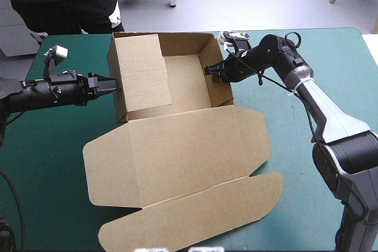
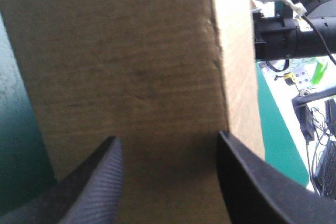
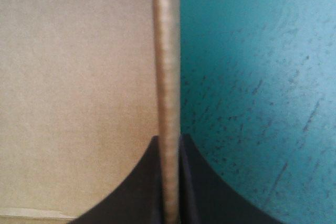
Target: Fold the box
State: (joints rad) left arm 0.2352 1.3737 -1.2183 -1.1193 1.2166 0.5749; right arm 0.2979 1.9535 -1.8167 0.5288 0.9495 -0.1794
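Brown box (image 1: 183,146) at mid-table on the teal-green cover (image 1: 41,157), lid flat toward the near edge, tray walls raised behind it; left gripper (image 2: 167,141) spread wide against the left wall's outer face, right gripper (image 3: 169,139) clamped on the right wall's edge.

Left arm (image 1: 53,91): black, stretched level, reaching in from the left. Left pincer (image 1: 116,85): black fingers (image 2: 97,182) spread apart. Right arm (image 1: 331,116): grey, elbow bent, wrist black. Right pincer (image 1: 211,71): fingers clamped on brown board box (image 1: 189,146) wall.
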